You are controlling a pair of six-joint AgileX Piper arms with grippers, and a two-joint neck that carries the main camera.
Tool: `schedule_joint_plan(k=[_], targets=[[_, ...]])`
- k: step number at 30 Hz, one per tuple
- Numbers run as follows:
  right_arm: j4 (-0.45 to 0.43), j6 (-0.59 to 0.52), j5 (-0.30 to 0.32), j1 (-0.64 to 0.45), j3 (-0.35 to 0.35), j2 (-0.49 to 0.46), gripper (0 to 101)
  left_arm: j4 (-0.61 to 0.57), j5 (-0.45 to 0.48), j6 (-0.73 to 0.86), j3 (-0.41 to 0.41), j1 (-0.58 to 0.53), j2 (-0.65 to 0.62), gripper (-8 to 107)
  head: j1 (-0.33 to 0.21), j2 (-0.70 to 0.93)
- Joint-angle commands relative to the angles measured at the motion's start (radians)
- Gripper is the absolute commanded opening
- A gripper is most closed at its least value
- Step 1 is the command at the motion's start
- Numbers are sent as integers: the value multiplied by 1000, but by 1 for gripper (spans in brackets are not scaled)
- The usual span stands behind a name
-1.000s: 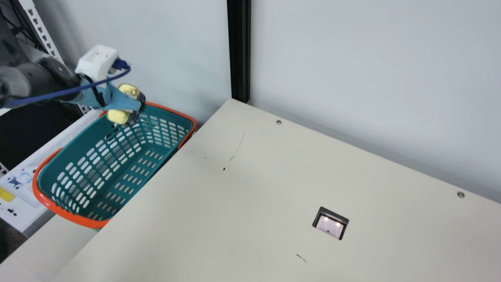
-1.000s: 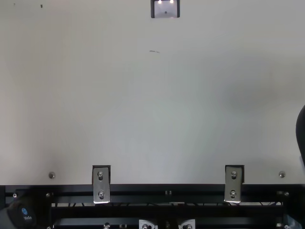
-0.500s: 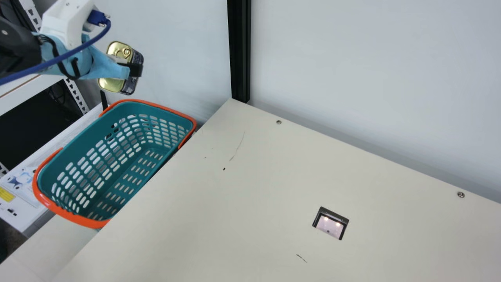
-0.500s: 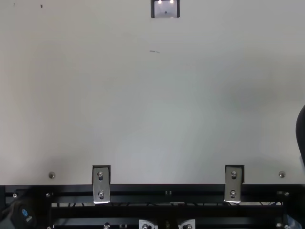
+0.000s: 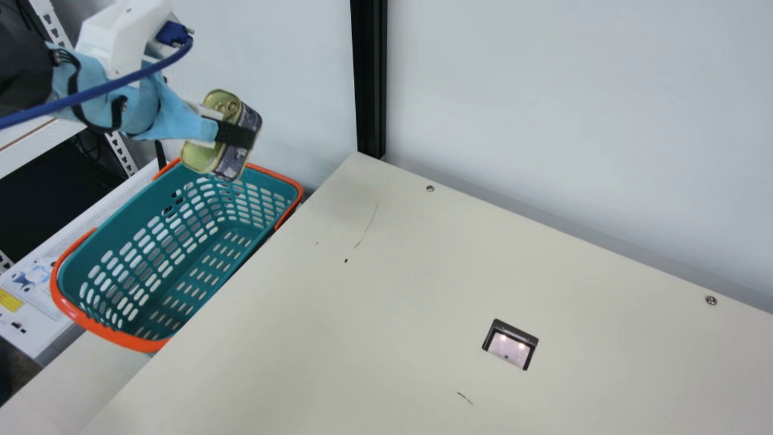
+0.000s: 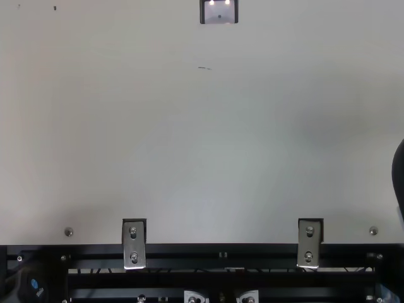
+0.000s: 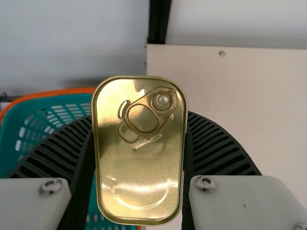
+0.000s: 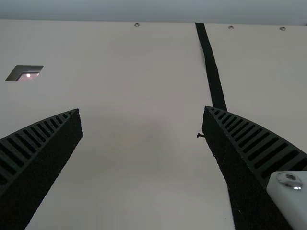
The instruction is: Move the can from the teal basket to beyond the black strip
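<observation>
With our left gripper (image 5: 234, 132) we grasp the can (image 5: 204, 156) by its long sides, both ribbed fingers clamped against it and parted by its width, the ring-pull lid facing our wrist camera. We have it tilted in the air near the teal basket's (image 5: 136, 344) far end. Our right gripper (image 8: 143, 115) is released, fingers spread wide over the table (image 8: 144, 167), the black strip (image 8: 211, 67) running behind one.
</observation>
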Motion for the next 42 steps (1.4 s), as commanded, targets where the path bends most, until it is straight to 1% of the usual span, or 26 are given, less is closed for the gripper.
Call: schedule_joint_plan(k=[1,4,6,22,26,32,42], targets=[[0,0,0,0,0,0,101,4,66,-9,-3,-5,-3,10,-56,22],[0,0,0,0,0,0,101,9,120,-25,-8,-13,-4,10,-56,22],[0,0,0,0,0,0,101,18,139,-28,-13,-20,-7,10,-56,22],[0,0,0,0,0,0,101,39,145,-48,-19,-35,-10,10,-56,22],[0,0,0,0,0,0,101,22,197,-76,-15,-34,-8,10,-56,22],[0,0,0,0,0,0,101,-17,322,-158,-15,-37,0,10,-56,22],[0,0,0,0,0,0,101,-62,327,-275,91,-142,32,10,-56,22]])
